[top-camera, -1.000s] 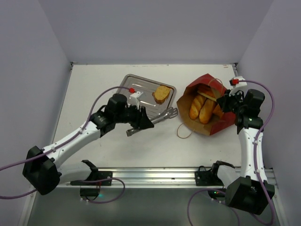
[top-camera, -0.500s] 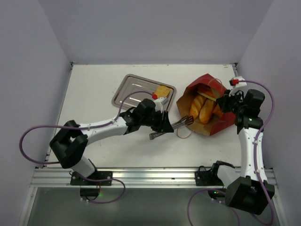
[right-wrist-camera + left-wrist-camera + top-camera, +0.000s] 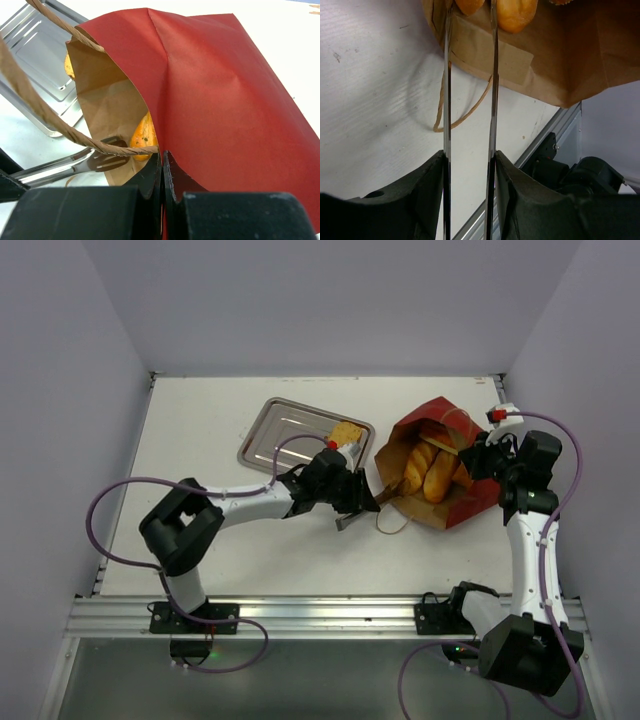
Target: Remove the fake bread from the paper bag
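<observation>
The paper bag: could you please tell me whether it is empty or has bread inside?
Not empty. The top view shows at least two golden loaves lying inside the open mouth of the paper bag.

The desk [image 3: 200,440] is a flat white surface, lightly scuffed, with a metal rail [image 3: 330,612] running along its near edge. Two things lie directly on it. A shallow steel tray [image 3: 272,428] sits flat toward the far middle. Just right of it, the paper bag [image 3: 472,502] lies on its side, dark red outside and tan inside, its open mouth turned left. One twine handle [image 3: 384,521] of the bag trails in a loop on the desk in front of the mouth.
</observation>
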Controlling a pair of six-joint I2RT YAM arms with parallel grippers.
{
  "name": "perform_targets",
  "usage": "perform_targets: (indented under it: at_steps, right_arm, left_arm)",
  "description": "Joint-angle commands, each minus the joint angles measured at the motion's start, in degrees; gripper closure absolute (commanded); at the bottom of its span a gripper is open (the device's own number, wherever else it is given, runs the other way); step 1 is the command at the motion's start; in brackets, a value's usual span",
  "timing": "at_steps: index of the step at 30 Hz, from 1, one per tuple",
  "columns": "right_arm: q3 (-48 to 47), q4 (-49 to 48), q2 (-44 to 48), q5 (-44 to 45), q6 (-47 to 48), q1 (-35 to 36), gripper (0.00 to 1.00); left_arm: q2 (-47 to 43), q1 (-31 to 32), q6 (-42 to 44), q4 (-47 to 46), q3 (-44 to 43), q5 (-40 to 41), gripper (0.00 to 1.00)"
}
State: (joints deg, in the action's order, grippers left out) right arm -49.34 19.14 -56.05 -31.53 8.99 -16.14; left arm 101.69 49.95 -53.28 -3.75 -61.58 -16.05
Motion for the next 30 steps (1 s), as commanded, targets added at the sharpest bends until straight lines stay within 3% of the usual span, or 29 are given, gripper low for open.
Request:
perform_targets:
  at_steps: [1, 19, 30]
  right_arm:
    - [0.7, -0.9, 0.8, -1.3, -0.2, 0.1, 1.0]
    - [0.7, -1.0, 1.0, -1.6, 0.0, 0.1, 1.0]
    - [0.7, -1.0, 1.0, -1.9, 0.0, 0.1, 1.0]
  left_arm:
    - [0.9, 0.1, -2.7, -4.4, -3.4, 1.3, 0.54]
    - [5.1, -1.9, -6.3, -6.8, -5.0, -2.5, 0.52]
    - [1.4, -2.5, -9.5, -5.1, -2.8, -4.2, 0.52]
